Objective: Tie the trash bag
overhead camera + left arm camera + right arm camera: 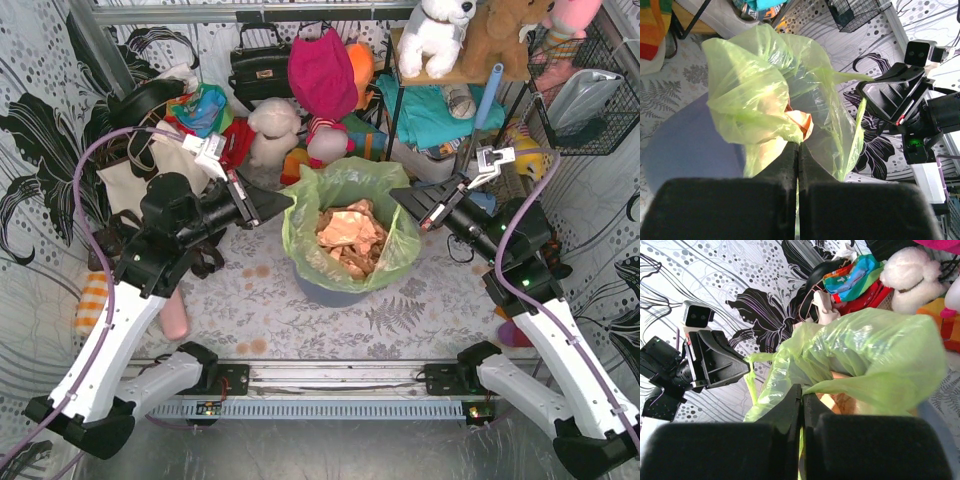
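Top external view showed your left hand (283,203) and your right hand (398,196) at opposite sides of the thin, translucent lime-green plastic trash bag (345,182). The trash bag sat between them, lining a round blue-grey plastic bin (330,292) on the patterned worktop (250,300). Crumpled tan-brown paper scraps (350,235) lay inside it, below and between the two hands.

Both hands were closed, and each had a fold of the bag's rim pinched. In the left wrist view, green film ran out of the seam between the pressed-together fingers (785,170). Across the bag's mouth, the right hand drew a corner of the rim into a thin taut strip. The right wrist view mirrored that, with a twisted tail of green at the left hand's tip.

I judged this to be the gathering step: two opposite sides of the rim were gripped, the mouth gaped between them, and there was no crossing or knot yet. The next move called for you to lift both flaps clear of the bin's lip and bring the hands toward each other above the scraps, so the two tails could cross. The film looked thin and slick. A hard outward pull could have torn it or slid it out of the fingers, and a sharp upward pull might have tipped the bin.
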{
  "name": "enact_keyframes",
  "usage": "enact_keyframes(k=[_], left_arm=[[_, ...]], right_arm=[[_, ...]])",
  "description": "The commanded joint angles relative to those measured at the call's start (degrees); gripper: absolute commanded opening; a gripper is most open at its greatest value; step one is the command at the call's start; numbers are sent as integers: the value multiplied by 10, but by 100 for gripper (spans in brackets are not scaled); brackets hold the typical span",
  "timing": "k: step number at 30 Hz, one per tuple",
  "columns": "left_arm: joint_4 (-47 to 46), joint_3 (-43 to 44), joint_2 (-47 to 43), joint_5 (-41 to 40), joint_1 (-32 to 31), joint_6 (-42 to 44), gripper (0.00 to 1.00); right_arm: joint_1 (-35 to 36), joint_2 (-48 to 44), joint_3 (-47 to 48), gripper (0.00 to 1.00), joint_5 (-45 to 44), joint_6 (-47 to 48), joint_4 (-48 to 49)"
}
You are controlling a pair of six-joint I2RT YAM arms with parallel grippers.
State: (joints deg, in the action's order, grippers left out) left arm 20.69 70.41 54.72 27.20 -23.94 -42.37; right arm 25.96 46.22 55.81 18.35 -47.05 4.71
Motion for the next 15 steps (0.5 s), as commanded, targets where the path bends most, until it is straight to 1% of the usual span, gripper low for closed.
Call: enact_keyframes(k=[1,5,8,15], left_arm=[[12,-18,-16,-26,2,20,0],[22,-60,-21,-47,2,18,0],[50,-67,-14,-64,2,30,0],[180,-33,-8,-133,3,80,0]], right_arm=[[-3,-18,-14,0,-7,6,3],[-3,-26,-50,0,-23,-2,2],[-2,-23,-53,0,-25,2,3],[-2,-10,-29,0,-24,21,-14]])
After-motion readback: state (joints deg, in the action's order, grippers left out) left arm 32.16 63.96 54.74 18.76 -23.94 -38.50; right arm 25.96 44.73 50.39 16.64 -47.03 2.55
